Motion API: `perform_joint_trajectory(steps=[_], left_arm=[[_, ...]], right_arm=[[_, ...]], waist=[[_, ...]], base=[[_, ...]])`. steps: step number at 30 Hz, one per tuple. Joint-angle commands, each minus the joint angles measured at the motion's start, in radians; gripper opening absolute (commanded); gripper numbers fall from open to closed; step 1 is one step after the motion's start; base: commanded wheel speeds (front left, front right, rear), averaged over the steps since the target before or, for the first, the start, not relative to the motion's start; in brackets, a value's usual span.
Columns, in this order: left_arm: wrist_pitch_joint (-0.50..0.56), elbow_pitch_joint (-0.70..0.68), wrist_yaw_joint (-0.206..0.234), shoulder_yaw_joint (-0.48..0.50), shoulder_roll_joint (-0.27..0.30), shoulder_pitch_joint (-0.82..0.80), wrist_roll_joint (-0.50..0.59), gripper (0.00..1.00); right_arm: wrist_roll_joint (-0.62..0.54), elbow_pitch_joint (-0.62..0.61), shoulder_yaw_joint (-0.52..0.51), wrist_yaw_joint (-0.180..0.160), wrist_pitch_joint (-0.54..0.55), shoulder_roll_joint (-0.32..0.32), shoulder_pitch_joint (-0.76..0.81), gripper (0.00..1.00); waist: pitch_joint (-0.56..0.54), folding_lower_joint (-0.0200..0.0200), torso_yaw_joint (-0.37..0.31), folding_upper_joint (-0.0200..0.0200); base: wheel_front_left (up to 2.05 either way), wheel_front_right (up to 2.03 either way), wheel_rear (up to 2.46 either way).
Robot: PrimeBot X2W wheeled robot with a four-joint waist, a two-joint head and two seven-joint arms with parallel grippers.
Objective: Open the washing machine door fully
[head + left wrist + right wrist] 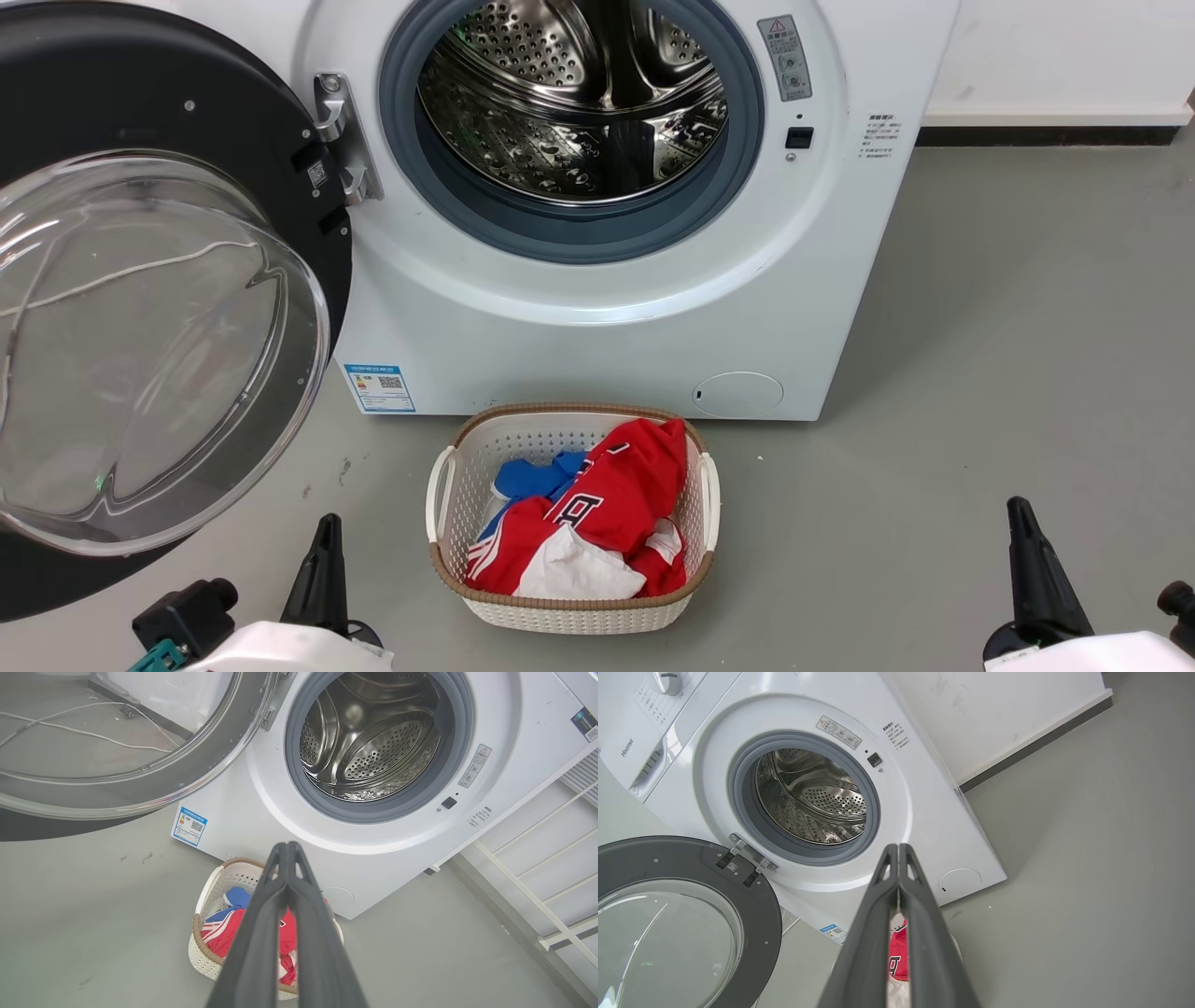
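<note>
The white washing machine stands ahead with its steel drum exposed. Its round black door, with a clear bulging glass bowl, hangs swung wide out to the left on a metal hinge. The door also shows in the left wrist view and the right wrist view. My left gripper is low at the bottom left, below the door, fingers shut together with nothing held. At the bottom right sits my right gripper, shut and empty too, far from the door.
A white plastic laundry basket with red, blue and white clothes sits on the grey floor in front of the machine, between my grippers. A white wall with a dark skirting runs behind on the right. A white cable lies on the floor beyond the door.
</note>
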Motion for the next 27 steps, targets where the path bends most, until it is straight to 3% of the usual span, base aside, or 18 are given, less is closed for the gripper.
perform_joint_trajectory(steps=[1, 27], left_arm=[[0.004, -0.010, -0.007, 0.005, 0.003, -0.027, -0.029, 0.00], [0.091, 0.013, -0.020, 0.028, 0.001, -0.076, -0.396, 0.00]], right_arm=[[0.032, -0.006, 0.000, 0.000, 0.003, -0.010, -0.026, 0.00], [0.386, 0.059, -0.002, 0.000, 0.083, -0.018, -0.102, 0.00]], waist=[[0.000, -0.0001, 0.000, -0.0001], [0.001, -0.0001, -0.003, -0.0001]], base=[[0.00, 0.00, 0.00], [0.00, 0.00, 0.00]])
